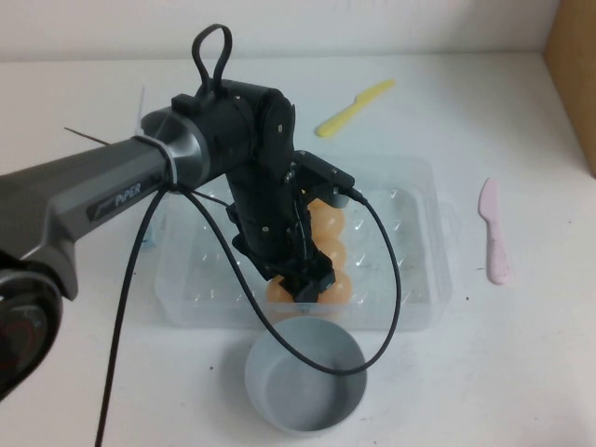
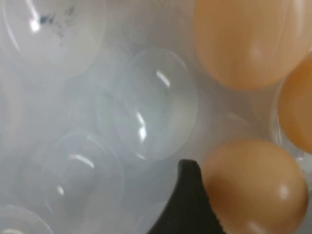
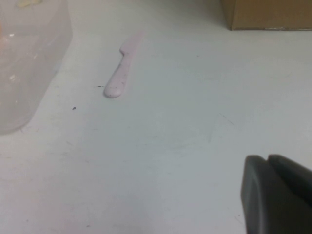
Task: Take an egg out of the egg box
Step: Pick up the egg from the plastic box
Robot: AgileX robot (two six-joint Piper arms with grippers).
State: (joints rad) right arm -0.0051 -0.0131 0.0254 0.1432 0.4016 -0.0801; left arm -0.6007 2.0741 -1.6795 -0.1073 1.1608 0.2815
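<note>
The clear plastic egg box (image 1: pixel 410 182) lies mid-table with several pale orange eggs (image 1: pixel 328 222) in its middle cups. My left gripper (image 1: pixel 309 284) reaches down into the box's near row. In the left wrist view one black finger (image 2: pixel 187 200) presses against the side of an egg (image 2: pixel 253 187) that sits in its cup; the other finger is out of frame past the egg. The gripper (image 2: pixel 256 195) is closed on that egg. Two more eggs (image 2: pixel 243 39) lie beyond it. My right gripper (image 3: pixel 269 163) is shut and empty, low over bare table to the right.
A grey-blue bowl (image 1: pixel 307 377) stands just in front of the egg box. A yellow plastic knife (image 1: pixel 354 107) lies behind the box, a pink one (image 1: pixel 494 233) to its right. A cardboard box (image 1: pixel 573 74) stands at the far right.
</note>
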